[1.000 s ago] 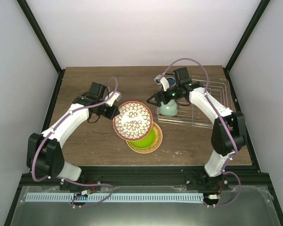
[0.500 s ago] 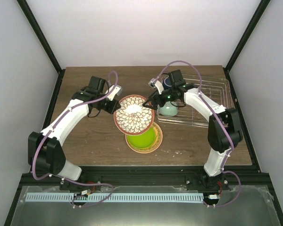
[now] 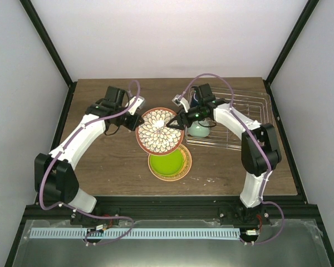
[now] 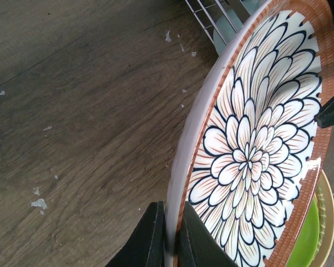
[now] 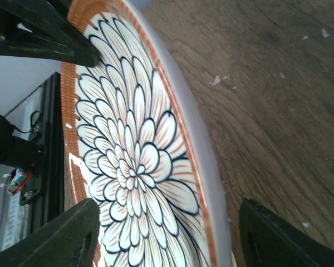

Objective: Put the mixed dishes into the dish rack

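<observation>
My left gripper [image 3: 137,118] is shut on the left rim of the flower-petal plate [image 3: 159,130] and holds it tilted above the table; its fingers [image 4: 150,239] pinch the rim [image 4: 181,183]. My right gripper [image 3: 178,122] is open, its jaws standing either side of the plate's right rim [image 5: 211,183], apart from it. The green-centre plate [image 3: 168,163] lies on the orange woven plate [image 3: 187,167] below. The mint-green bowl [image 3: 200,129] and the dark blue mug [image 3: 196,98] sit in the wire dish rack [image 3: 250,119].
The table's near edge [image 3: 172,194] runs in front of the stacked plates. Black frame posts stand at the table's back corners. White crumbs dot the wood [image 4: 39,203].
My left gripper has lifted the flower plate up and back toward the rack, uncovering the green plate. My right gripper has moved slightly left at the plate's right rim.
</observation>
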Controlling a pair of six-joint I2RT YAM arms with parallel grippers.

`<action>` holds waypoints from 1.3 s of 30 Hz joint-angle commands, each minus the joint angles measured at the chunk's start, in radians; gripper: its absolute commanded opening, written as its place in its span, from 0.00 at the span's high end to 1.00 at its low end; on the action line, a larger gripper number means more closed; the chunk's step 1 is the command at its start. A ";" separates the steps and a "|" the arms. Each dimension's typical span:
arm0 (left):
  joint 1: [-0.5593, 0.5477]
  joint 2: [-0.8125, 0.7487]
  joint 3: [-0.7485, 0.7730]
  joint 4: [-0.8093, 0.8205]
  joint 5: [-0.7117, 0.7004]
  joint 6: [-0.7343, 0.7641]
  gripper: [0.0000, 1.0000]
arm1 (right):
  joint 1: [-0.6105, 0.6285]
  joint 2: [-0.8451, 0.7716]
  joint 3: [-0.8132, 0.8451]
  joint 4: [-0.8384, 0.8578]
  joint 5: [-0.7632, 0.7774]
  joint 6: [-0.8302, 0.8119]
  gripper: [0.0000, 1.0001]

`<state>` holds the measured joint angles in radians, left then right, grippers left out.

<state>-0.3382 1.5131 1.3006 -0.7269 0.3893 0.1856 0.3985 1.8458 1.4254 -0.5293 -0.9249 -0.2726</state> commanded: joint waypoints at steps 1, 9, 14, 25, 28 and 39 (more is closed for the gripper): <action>0.005 -0.008 0.051 0.110 0.081 -0.015 1.00 | 0.007 0.038 0.051 0.008 -0.111 0.002 0.34; 0.005 -0.012 0.050 0.131 0.076 -0.024 1.00 | 0.007 0.070 0.074 -0.027 -0.151 -0.018 0.58; 0.007 -0.004 0.050 0.136 0.075 -0.030 1.00 | 0.007 0.075 0.085 -0.035 -0.158 -0.013 0.74; 0.008 -0.001 0.050 0.137 0.049 -0.041 0.93 | 0.006 0.098 0.119 -0.047 -0.153 0.002 0.99; 0.008 -0.001 0.054 0.129 0.039 -0.043 0.83 | 0.007 0.111 0.140 -0.052 -0.161 0.003 0.99; 0.027 -0.025 0.107 0.090 -0.014 -0.058 0.26 | 0.007 0.119 0.165 -0.058 -0.172 0.009 0.99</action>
<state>-0.3187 1.5143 1.3785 -0.6456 0.3866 0.1307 0.4011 1.9850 1.5112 -0.6060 -0.9905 -0.2726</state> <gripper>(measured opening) 0.696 0.140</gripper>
